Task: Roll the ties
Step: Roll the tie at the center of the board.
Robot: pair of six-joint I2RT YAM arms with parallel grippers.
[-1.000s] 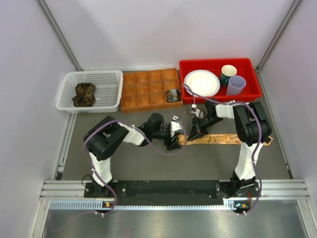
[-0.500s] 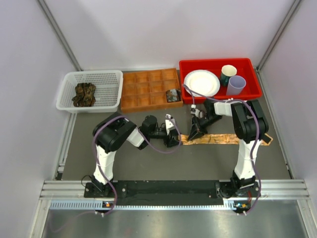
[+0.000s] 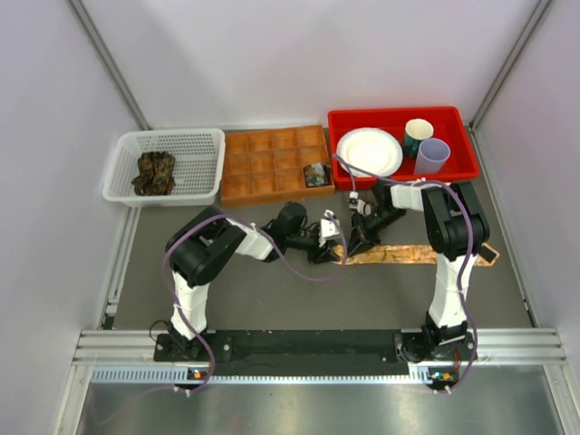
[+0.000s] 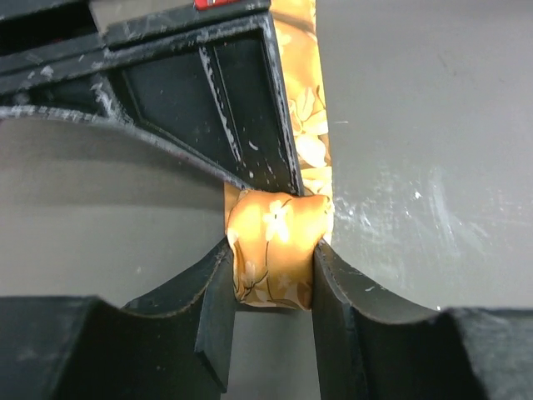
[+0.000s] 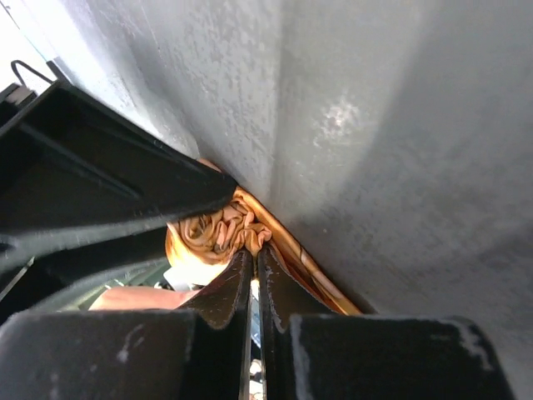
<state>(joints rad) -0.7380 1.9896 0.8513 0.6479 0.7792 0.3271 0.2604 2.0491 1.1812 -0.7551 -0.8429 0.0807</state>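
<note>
One orange tie (image 3: 399,255), clasped by left gripper (image 4: 271,279); right gripper (image 5: 254,258) closed

Right gripper (image 3: 356,241) crowds left gripper (image 4: 271,279) (over tie (image 4: 275,237)).

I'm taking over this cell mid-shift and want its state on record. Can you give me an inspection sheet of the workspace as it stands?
Surface: grey table, scuffed, no spills seen.
Job's things: orange tie lies flat toward the right, its left end rolled; dark ties heaped in the white basket; rolled dark tie in one compartment of the brown tray.
Clutter: red bin holding white plate, green cup, lavender cup.
Grippers: left gripper fingers press both sides of the roll; right gripper shut, pinching fabric at the roll.
Cables: purple cables loop along both arms, the left one sagging near the table.
Surroundings: white walls, metal rail at the near edge.
</note>
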